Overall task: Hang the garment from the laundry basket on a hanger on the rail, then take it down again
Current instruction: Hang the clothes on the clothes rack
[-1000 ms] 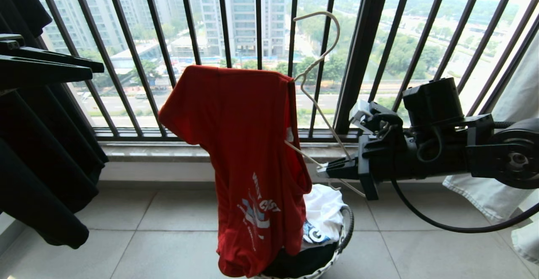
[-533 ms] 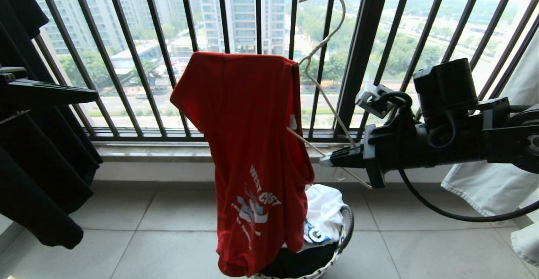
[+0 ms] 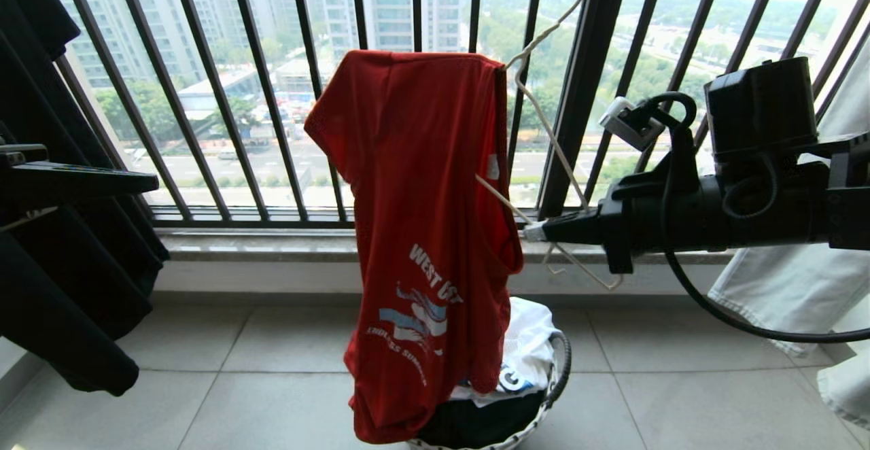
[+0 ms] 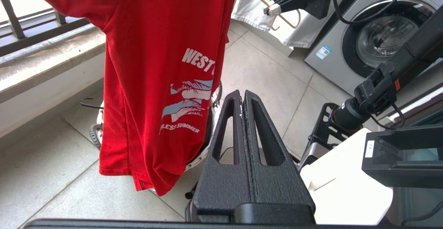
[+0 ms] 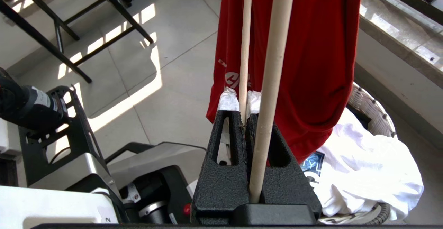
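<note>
Right gripper (image 3: 533, 231) is clamped on the hanger (image 3: 544, 134), one slim rod pinched between its fingertips (image 5: 228, 101). The shirt (image 3: 421, 232) drapes from the hanger just beyond those fingers, above the basket (image 3: 557, 375). Left gripper (image 4: 242, 95) is pressed together, empty, off to the shirt's side

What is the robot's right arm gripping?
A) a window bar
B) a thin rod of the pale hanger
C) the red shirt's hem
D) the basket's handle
B: the right gripper has its jaws closed on a slim rod of the hanger, with the red T-shirt draped over it.
</note>
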Available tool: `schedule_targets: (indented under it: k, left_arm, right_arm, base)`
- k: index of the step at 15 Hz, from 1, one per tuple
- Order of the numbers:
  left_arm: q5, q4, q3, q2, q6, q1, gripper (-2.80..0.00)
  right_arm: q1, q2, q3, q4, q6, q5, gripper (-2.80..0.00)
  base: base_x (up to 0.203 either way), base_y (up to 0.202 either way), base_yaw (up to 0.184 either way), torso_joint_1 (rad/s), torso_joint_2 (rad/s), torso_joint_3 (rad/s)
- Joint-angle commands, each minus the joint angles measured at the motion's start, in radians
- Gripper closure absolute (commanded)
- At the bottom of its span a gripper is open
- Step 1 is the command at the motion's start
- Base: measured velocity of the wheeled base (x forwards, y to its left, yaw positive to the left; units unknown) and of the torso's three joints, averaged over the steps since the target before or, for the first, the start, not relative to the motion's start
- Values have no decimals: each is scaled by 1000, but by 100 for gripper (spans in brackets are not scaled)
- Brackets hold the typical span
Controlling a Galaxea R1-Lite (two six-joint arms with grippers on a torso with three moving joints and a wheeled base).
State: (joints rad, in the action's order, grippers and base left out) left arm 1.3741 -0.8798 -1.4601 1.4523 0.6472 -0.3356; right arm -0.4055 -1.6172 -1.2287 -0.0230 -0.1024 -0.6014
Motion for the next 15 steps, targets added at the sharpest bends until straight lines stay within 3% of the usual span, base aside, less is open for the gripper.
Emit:
schedule_targets:
  k: [1,4,6,7,13,15]
  left_arm:
    - [9,-5,3,-3,-2,-2,0]
    - [10,-5,-16,15,-35,-2,0]
    - [11,-4,-32,34,-36,-2,0]
    - [12,-3,-34,50,-35,-2,0]
    - [49,-5,-39,82,-27,1,0]
    - [48,-6,-22,80,-24,0,0]
  right_arm:
    - [-1,-4,2,18,1,19,0]
    - [1,-2,72,131,-14,26,0]
    - [-18,20,107,168,-124,25,0]
    - [-32,23,90,151,-133,32,0]
    - [-47,71,16,-68,-194,92,0]
    - [-47,74,-82,-256,-207,114,0]
  base:
    - [0,0,0,0,0,0]
    - [0,0,0,0,0,0]
    - [0,0,0,0,0,0]
    - [0,0,0,0,0,0]
    - [0,0,0,0,0,0]
    - [0,0,0,0,0,0]
